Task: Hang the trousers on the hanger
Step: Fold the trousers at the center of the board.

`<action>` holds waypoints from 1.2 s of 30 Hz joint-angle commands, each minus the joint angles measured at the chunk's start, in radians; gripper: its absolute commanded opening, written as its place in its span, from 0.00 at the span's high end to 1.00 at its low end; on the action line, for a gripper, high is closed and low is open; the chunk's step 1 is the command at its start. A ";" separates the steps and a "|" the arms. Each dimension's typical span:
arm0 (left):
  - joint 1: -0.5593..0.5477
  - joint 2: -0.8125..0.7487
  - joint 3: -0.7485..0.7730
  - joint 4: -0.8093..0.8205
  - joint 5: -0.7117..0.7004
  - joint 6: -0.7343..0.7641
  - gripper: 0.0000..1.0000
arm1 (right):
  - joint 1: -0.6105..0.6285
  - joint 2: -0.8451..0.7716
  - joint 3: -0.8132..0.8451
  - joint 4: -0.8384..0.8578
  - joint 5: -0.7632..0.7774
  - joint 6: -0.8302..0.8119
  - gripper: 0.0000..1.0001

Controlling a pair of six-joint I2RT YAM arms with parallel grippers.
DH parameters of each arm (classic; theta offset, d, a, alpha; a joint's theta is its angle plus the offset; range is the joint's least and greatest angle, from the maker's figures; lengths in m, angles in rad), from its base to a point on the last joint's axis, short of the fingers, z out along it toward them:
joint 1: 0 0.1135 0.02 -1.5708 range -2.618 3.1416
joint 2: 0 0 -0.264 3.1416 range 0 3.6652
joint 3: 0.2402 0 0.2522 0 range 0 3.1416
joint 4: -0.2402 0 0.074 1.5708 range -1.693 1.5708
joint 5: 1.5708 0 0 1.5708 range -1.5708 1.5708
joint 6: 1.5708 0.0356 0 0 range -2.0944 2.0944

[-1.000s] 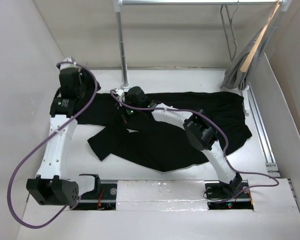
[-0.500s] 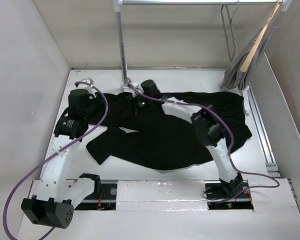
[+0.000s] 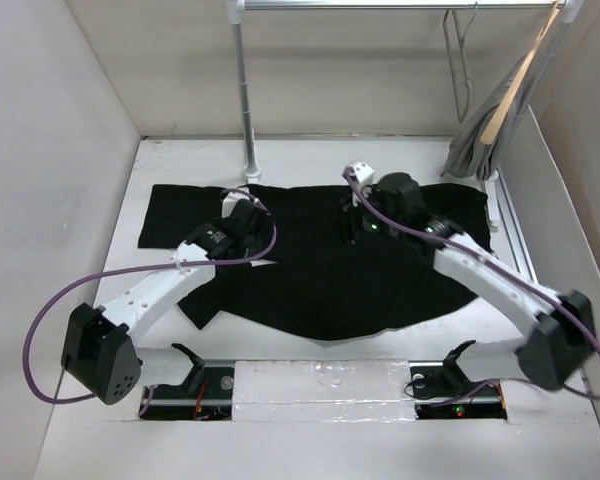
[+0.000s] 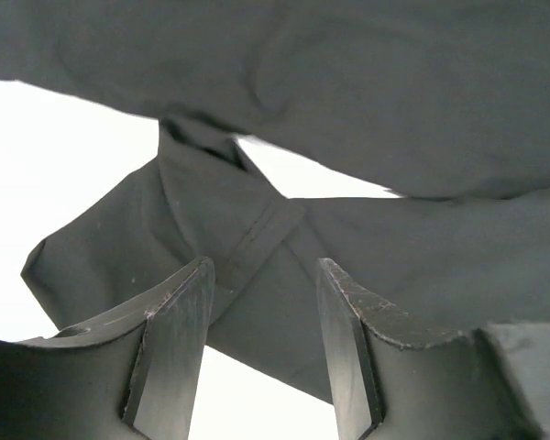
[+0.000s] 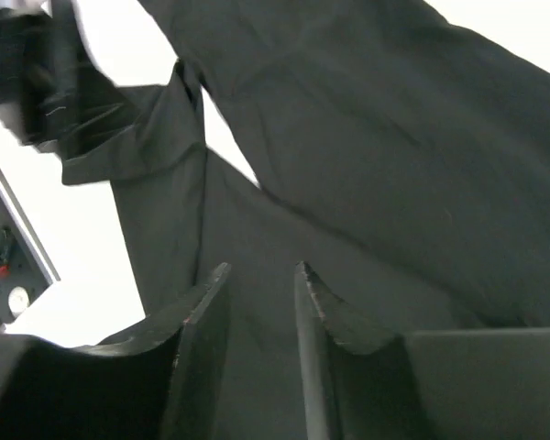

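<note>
Left hand [image 4: 264, 270]: fingers apart, empty, low over large black soft-fabric trousers [image 3: 330, 275] spread on white bench [image 3: 310, 155]. Right hand [image 5: 259, 275]: narrowly parted, empty. Cloth limp, light; best pinched at edge. Thin grey wire hanger [image 3: 463, 60] well apart.

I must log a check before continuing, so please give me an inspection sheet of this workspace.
Surface: white table, largely under cloth.
Job's things: black trousers spread flat; wire hanger hanging on the rail.
Clutter: wooden hanger with grey garment, same rail.
Grippers: left gripper and right gripper over the trousers, fingers open, empty.
Cables: purple cables in slack loops.
Surroundings: white walls, rail post.
</note>
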 commanded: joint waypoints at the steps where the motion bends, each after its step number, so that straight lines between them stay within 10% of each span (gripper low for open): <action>1: -0.081 0.038 -0.032 0.022 -0.180 -0.138 0.55 | 0.002 -0.193 -0.103 -0.092 0.081 -0.048 0.58; 12: -0.152 0.299 -0.001 0.080 -0.313 -0.260 0.61 | -0.090 -0.506 -0.299 -0.234 0.043 -0.073 0.56; 36: -0.161 0.435 0.006 0.042 -0.398 -0.337 0.66 | -0.321 -0.584 -0.387 -0.356 -0.085 -0.176 0.55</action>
